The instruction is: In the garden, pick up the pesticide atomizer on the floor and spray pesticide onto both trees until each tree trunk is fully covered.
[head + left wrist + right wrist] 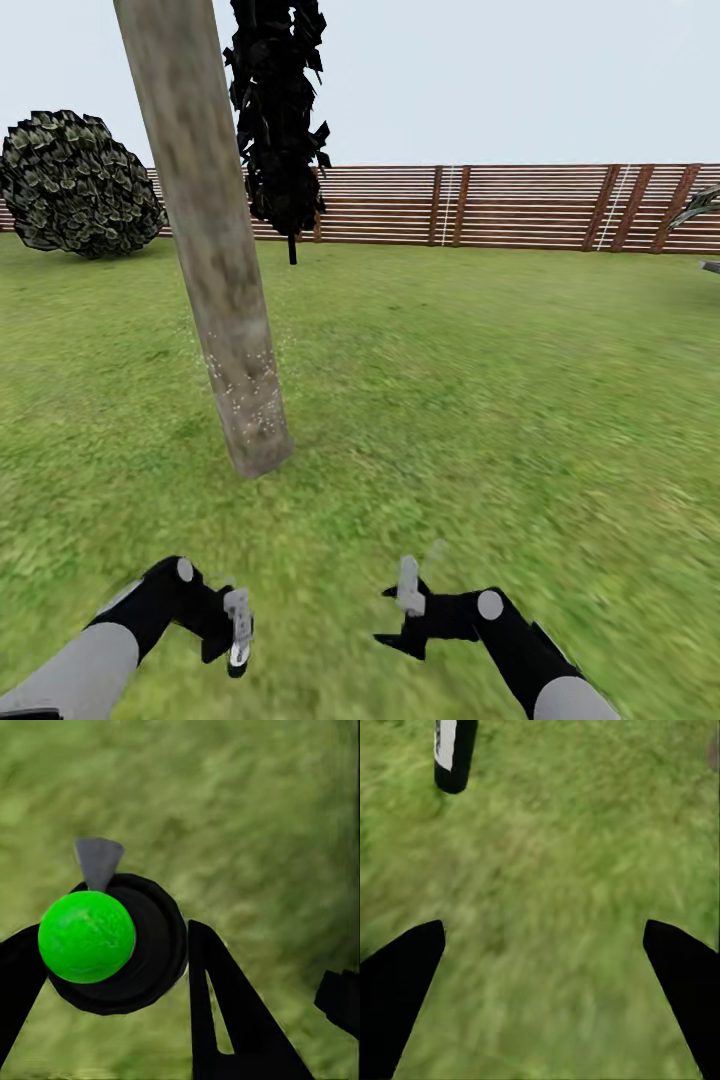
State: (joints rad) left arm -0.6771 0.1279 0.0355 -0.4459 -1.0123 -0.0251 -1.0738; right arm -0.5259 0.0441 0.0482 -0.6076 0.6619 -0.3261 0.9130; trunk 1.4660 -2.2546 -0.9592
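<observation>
One thick, mottled grey-brown tree trunk [215, 270] leans up from the lawn [480, 400] just ahead and to the left. Fine white specks [245, 380] dot its lower part. The second tree is out of view. My left gripper [235, 640] [112, 952] hangs low over the grass, shut on the pesticide atomizer [238, 655] [112, 945], a black bottle with a green ball top and a grey nozzle. In the right wrist view the atomizer [454, 750] is a black cylinder with a white label. My right gripper [405, 610] [544, 926] is open over bare grass.
A dark slim cypress-like tree [280, 110] stands behind the trunk and a round bush [75, 185] at the far left. The brown slat fence [500, 205] closes the back. A palm frond [700, 205] pokes in at the right edge. Grass spreads wide to the right.
</observation>
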